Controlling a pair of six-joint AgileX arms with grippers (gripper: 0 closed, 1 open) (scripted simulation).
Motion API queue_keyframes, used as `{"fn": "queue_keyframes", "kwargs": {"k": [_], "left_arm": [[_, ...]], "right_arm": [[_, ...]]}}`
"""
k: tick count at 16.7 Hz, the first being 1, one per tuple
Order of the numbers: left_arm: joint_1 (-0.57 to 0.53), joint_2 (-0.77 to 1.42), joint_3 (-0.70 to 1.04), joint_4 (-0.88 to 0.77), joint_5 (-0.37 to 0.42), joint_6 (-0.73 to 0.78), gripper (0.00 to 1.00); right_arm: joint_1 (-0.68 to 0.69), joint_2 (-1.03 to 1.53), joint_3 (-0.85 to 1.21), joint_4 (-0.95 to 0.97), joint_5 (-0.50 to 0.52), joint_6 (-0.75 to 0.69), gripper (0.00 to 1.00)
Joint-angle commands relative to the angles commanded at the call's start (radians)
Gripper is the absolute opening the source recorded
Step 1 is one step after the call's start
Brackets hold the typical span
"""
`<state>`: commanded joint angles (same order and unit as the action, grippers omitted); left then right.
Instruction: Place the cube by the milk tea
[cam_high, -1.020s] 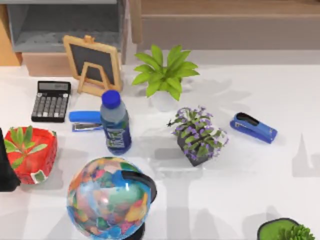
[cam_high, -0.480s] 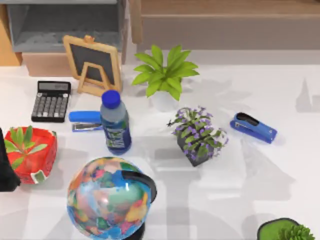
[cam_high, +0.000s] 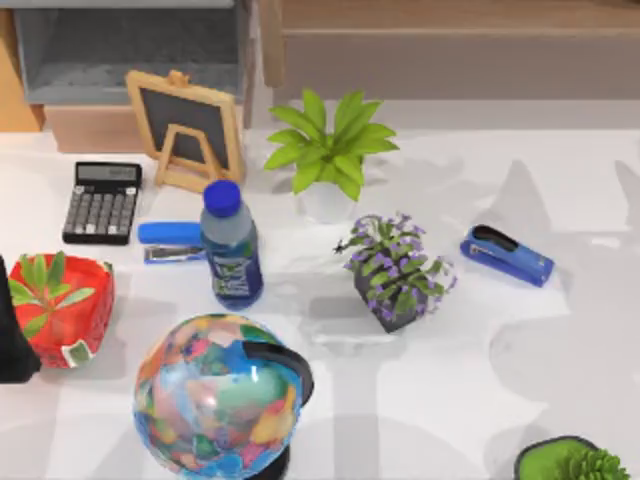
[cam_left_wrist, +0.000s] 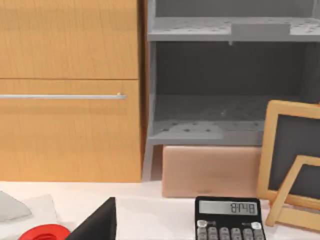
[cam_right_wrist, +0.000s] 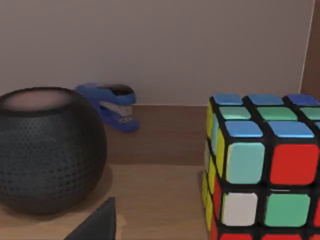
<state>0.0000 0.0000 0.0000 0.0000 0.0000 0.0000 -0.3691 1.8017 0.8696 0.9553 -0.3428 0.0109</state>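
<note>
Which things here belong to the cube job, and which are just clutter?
Job:
- puzzle cube, on a wooden surface in the right wrist view

Clutter:
- dark round speaker
- globe
- water bottle
- calculator
- two blue staplers
- chalkboard
- potted plants

The top view looks down at a slant on the table. The left wrist camera faces level across the calculator, which both share. The right wrist camera sits close before the cube.
</note>
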Motion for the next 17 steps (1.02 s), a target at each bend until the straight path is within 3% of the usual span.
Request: {"fn": "queue_keyframes", "kwargs": {"k": [6,12,17], "left_arm": [[0.000,0.000,0.000,0.000,0.000,0.000,1.00],[0.000,0.000,0.000,0.000,0.000,0.000,1.00],[0.000,0.000,0.000,0.000,0.000,0.000,1.00]], "right_arm": [[-0.043,0.195,0.084,0.093,-0.037,0.005,1.00],[-0.035,0.197,0.095,0.085,-0.031,0.005,1.00],[-0.005,0.275,0.241,0.021,0.000,0.005,1.00]]}}
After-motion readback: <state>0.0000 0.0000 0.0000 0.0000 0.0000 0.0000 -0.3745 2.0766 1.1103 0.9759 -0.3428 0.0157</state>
